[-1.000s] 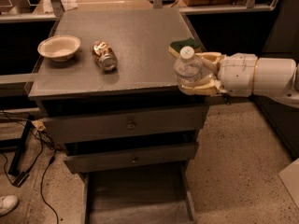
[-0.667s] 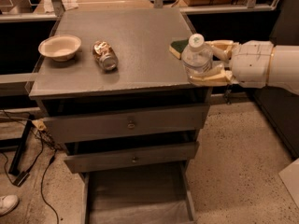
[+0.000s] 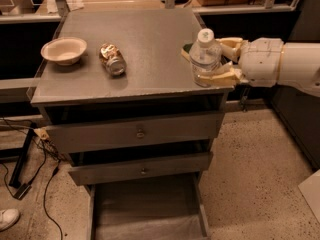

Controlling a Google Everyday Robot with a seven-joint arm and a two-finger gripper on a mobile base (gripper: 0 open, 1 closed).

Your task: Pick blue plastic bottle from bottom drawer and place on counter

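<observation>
Holding a small, clear, faintly blue plastic bottle (image 3: 204,59) with white screw cap and pale label, upright; clamped from both sides by the cream two-finger gripper (image 3: 212,63), one finger behind the bottle and one in front, closed narrow against its ribbed wall. Raised and carried farther in over the right front corner of the counter (image 3: 150,39) than a second ago, when held lower, just off that edge; shifted slightly leftward since the frame after. Cannot tell whether resting on the surface or held just above it.

Reaching in from the right on a smooth, rounded white arm (image 3: 300,66). Flat, matte grey rectangular counter with worn pale edges; on its left side a shallow round cream paper bowl (image 3: 64,50) and, beside it, a crushed shiny metal can (image 3: 113,59) lying on its side, both unmoved and well apart from the bottle. Below, two grey upper drawers (image 3: 137,132) with small round knobs, slightly pulled out; lowest, the shallow grey bottom drawer (image 3: 145,209) drawn fully open, plain flat floor between side rails. Speckled stone-like floor (image 3: 250,159) around; black cables (image 3: 30,149) trailing at left.
</observation>
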